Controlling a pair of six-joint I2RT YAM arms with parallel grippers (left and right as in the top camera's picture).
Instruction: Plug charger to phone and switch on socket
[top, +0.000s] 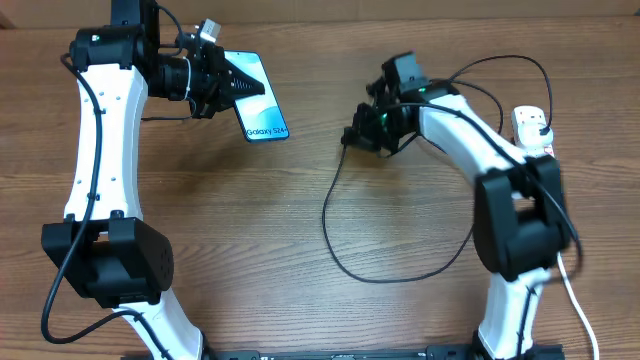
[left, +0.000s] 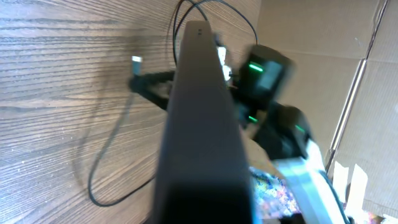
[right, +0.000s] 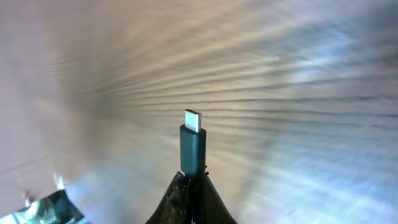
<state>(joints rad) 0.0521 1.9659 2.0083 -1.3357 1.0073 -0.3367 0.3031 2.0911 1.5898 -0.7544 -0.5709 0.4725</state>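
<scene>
Clamps Galaxy S24+ phone (top: 266, 116) upper left in left gripper (top: 238, 88), pinches charger (right: 193, 147) tip centre-right in right gripper (top: 352, 137); risks missing port if tilted.

Bare worktop (top: 310, 110) is lying open between the phone (top: 264, 112) and the right gripper (top: 350, 138); the charger (top: 326, 215) is looping its cable across the near side.

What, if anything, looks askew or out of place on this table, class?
The phone sits askew: the left pincer clamps it around the middle, holding it slanted. The charger cable sprawls in a loose loop, its tip gripped in the right pincer. Nothing looks damaged.
</scene>
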